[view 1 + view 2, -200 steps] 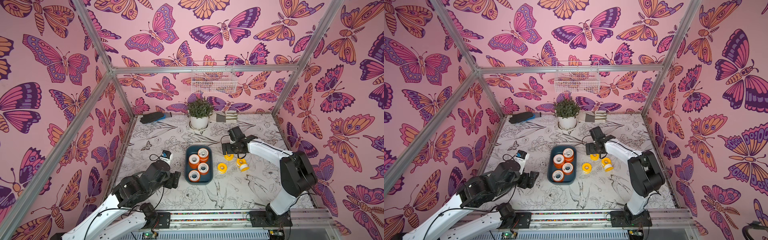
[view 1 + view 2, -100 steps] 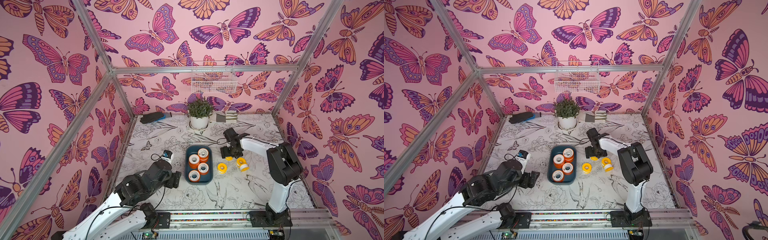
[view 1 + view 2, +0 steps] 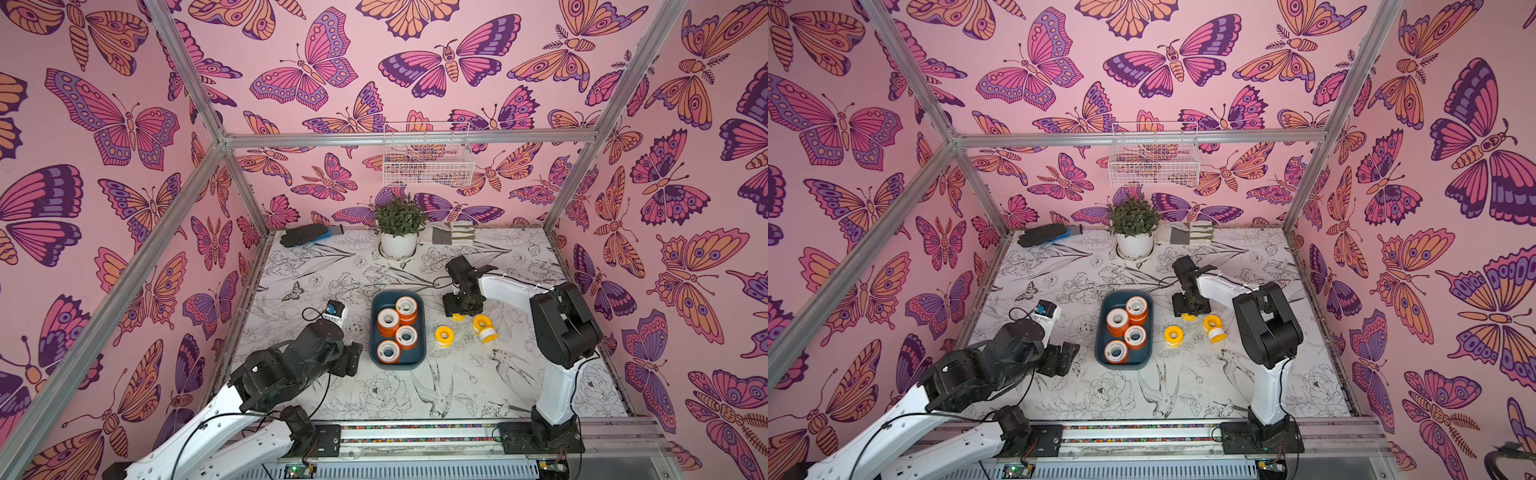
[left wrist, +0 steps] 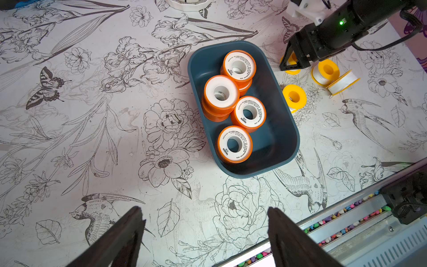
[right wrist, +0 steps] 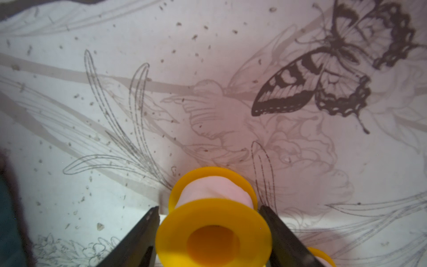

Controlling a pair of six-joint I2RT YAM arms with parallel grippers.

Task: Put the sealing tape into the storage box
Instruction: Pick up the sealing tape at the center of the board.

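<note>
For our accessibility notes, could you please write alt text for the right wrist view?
A yellow spool of sealing tape, seen end-on, sits between the right gripper's two black fingers, which flank its flange closely; whether they grip it is unclear. Behind lies a white table cover printed with line-drawn flowers and a dark butterfly.

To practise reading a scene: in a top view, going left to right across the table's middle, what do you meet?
Left tool → box → flat yellow spool → yellow spool pair.
</note>
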